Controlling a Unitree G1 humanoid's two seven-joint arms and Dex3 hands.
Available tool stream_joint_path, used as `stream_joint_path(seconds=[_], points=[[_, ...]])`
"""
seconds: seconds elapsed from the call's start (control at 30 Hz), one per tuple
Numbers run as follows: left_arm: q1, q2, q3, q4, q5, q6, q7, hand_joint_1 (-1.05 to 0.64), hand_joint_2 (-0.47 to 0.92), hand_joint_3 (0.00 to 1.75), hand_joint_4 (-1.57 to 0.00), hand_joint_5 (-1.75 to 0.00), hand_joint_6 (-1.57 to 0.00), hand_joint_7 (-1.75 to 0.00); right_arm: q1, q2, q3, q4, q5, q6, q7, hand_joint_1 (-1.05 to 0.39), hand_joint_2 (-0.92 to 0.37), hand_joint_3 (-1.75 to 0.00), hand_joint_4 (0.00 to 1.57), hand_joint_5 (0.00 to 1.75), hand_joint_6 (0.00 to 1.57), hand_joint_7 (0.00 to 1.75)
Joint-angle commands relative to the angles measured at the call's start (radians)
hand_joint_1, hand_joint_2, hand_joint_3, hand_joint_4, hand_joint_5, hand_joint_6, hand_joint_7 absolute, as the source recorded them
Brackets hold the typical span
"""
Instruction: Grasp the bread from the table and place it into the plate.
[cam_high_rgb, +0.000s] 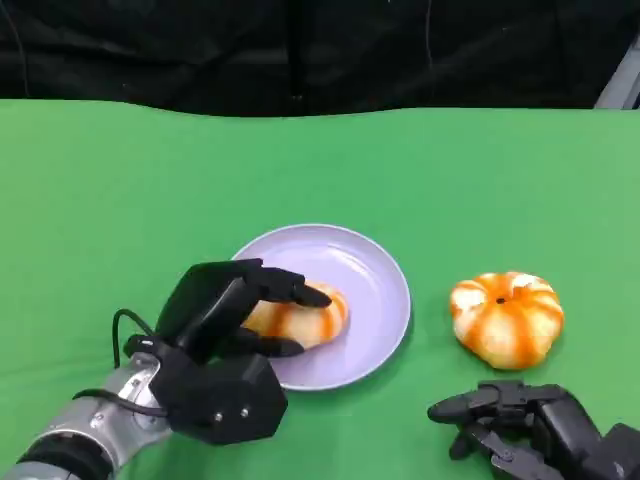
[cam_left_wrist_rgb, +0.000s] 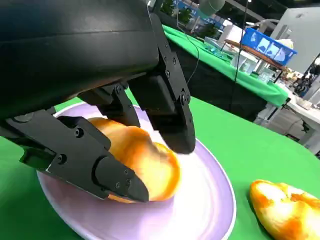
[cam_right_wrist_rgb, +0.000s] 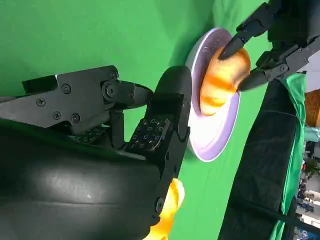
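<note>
A green table fills most of the head view, with a black backdrop across the top of the frame. A little below centre sits a round, pale lavender plate.

The left hand reaches in from the lower left of the frame on a silver forearm. Its black fingers are around a piece of bread, golden with orange streaks, which lies on the left part of the plate. In the left wrist view the bread rests on the plate, near the centre of the frame, with one finger over its top and another along its near side, both touching it. The hand is letting go of the bread.

A second bread, round and ridged like a small pumpkin, with the same orange stripes, sits on the table at the right of the head view, well apart from the plate. The same loaf shows at the lower right of the left wrist view.

The right hand lies at the lower right of the head view, just below the second bread and not touching it. Its fingers are spread apart and hold nothing. The right wrist view shows these fingers at centre frame over the green cloth, and, at the upper right, the plate with the bread between the left hand's fingertips.
</note>
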Motion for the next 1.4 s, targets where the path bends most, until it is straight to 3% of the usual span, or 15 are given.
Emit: stream_joint_path(seconds=[0.03, 0.3, 0.5, 0.77, 1.1, 1.4], points=[[-0.003, 0.013, 0.014, 0.000, -0.029, 0.000, -0.036, -0.37, 0.92, 0.15, -0.88, -0.05, -0.83, 0.00, 0.007, -0.009, -0.003, 0.003, 0.003, -0.008, -0.001, -0.05, -0.92, -0.40, 0.80, 1.18, 1.12, 0.28], [0.004, 0.019, 0.027, -0.005, -0.065, 0.012, -0.131, -0.70, 0.92, 0.21, -0.73, 0.00, -0.62, 0.00, 0.003, -0.008, -0.002, 0.009, 0.001, -0.011, 0.000, -0.06, -0.92, -0.40, 0.80, 1.18, 1.12, 0.28], [0.004, 0.033, 0.012, -0.017, -0.040, 0.029, -0.131, -0.86, 0.92, 0.32, -0.64, 0.00, -0.49, 0.00, 0.001, -0.007, -0.003, 0.010, 0.007, -0.009, 0.005, -0.05, -0.92, -0.40, 0.79, 1.19, 1.12, 0.27], [0.008, 0.042, 0.022, -0.024, -0.059, 0.018, -0.193, -0.95, 0.92, 0.51, -0.53, 0.00, -0.36, 0.00, 0.004, -0.007, -0.002, 0.003, 0.004, 0.005, 0.002, -0.05, -0.92, -0.41, 0.78, 1.18, 1.11, 0.27], [0.019, 0.041, 0.039, -0.025, -0.083, 0.008, -0.208, -0.98, 0.92, 0.67, -0.44, 0.00, -0.31, 0.00, -0.003, -0.007, -0.002, 0.014, 0.001, -0.001, 0.001, -0.05, -0.92, -0.41, 0.80, 1.16, 1.11, 0.27], [0.049, 0.030, 0.083, -0.042, -0.123, -0.052, -0.152, -0.93, 0.92, 0.62, -0.46, -0.01, -0.32, -0.01, -0.004, -0.005, -0.001, 0.021, 0.003, -0.003, 0.002, -0.03, -0.92, -0.42, 0.81, 1.14, 1.12, 0.27]])
